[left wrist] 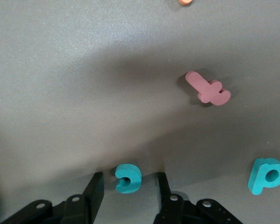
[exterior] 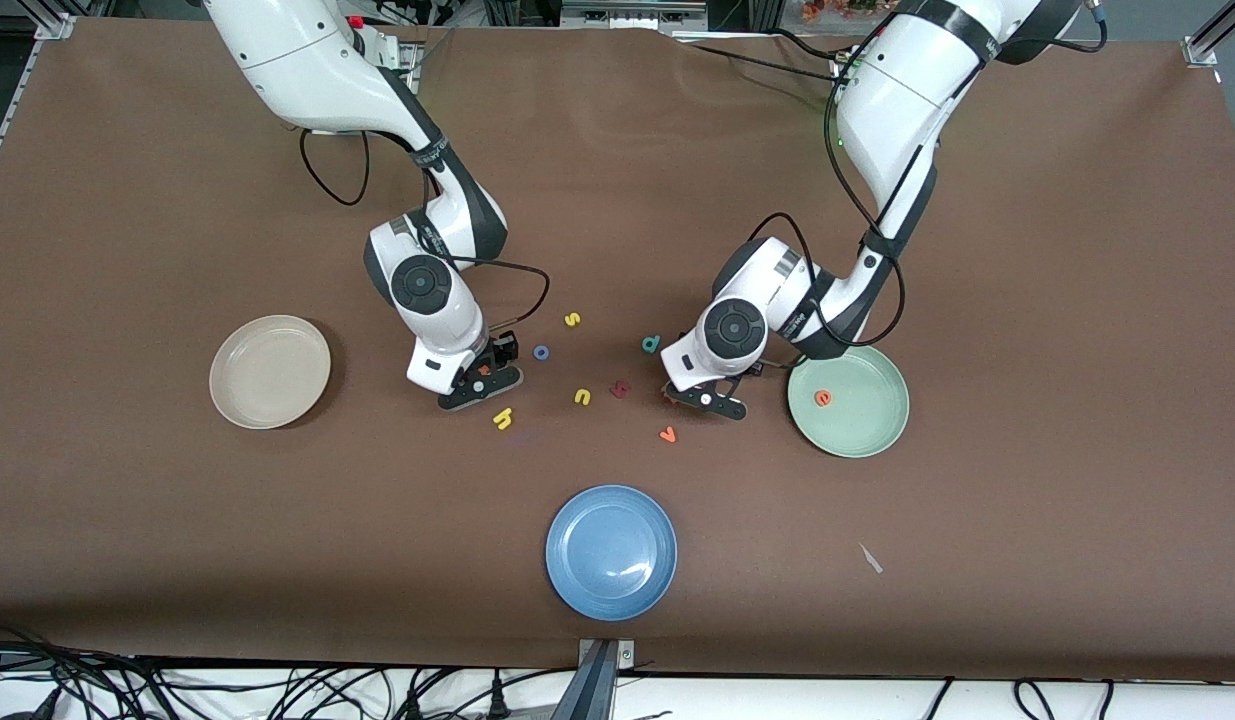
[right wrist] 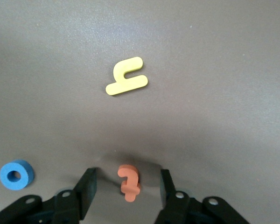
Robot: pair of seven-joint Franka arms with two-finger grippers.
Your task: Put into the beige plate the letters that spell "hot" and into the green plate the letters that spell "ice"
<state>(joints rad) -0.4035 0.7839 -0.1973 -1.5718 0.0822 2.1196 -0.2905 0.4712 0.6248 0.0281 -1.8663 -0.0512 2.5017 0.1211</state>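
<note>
My left gripper [exterior: 699,395] [left wrist: 129,179] is down at the table, open, its fingers either side of the teal "c" [left wrist: 128,178] with a gap on each side. My right gripper [exterior: 480,382] [right wrist: 127,176] is also low and open, straddling the orange "t" [right wrist: 129,183] without touching it. The yellow "h" [exterior: 503,418] [right wrist: 126,76] and the blue "o" [exterior: 541,352] [right wrist: 16,175] lie on the table close by. The orange "e" [exterior: 823,398] lies in the green plate [exterior: 867,440]. The beige plate [exterior: 270,371], toward the right arm's end, holds nothing.
Loose letters lie between the grippers: a yellow "s" [exterior: 572,319], a yellow "u" [exterior: 582,397], a dark red cross-shaped letter [exterior: 619,388] [left wrist: 209,88], a teal "d" [exterior: 651,344] [left wrist: 267,175] and an orange "v" [exterior: 667,434]. A blue plate [exterior: 611,551] sits nearest the front camera.
</note>
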